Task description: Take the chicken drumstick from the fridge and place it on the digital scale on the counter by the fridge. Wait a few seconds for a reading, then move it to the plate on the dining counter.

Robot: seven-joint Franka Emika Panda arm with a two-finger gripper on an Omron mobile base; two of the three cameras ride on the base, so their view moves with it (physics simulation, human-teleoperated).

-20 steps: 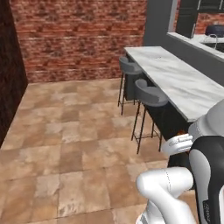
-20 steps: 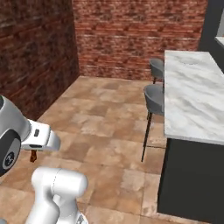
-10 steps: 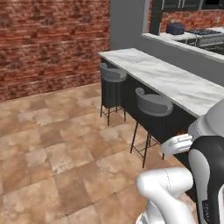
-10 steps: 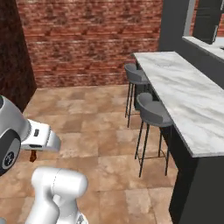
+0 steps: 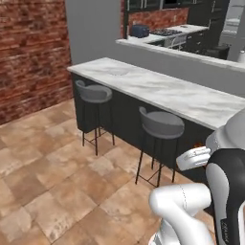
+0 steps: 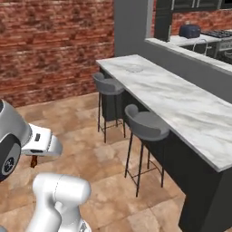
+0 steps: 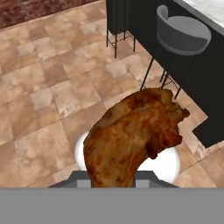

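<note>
The chicken drumstick (image 7: 133,138) is clamped in the tool (image 7: 114,183) and is seen close up in the hand view: a lumpy, glossy reddish-brown mass with a wrinkled, roasted skin, its rounded meaty end reaching away from the tool above the tiled floor (image 7: 39,83). In the right base view a small reddish-brown piece of it (image 6: 33,161) is seen hanging under the white wrist.

The dining counter (image 5: 158,91) is taken as the landmark. It is a long, flat desk of white marble with soft grey veins, carried on a dark panel base. Near its far end, on the slab, a small round shallow plate (image 5: 117,72) of pale grey-white is made out; it is seen again in the right base view (image 6: 134,69). Against the near side of this desk two round stools (image 5: 161,123) with curved grey seats and thin black metal legs are set. The floor in front of the desk is laid with mottled brown and tan square tiles, and a rough red brick wall (image 6: 54,45) is seen beyond its far end. The drumstick is held well apart from the plate, low and on the stool side of the desk.
</note>
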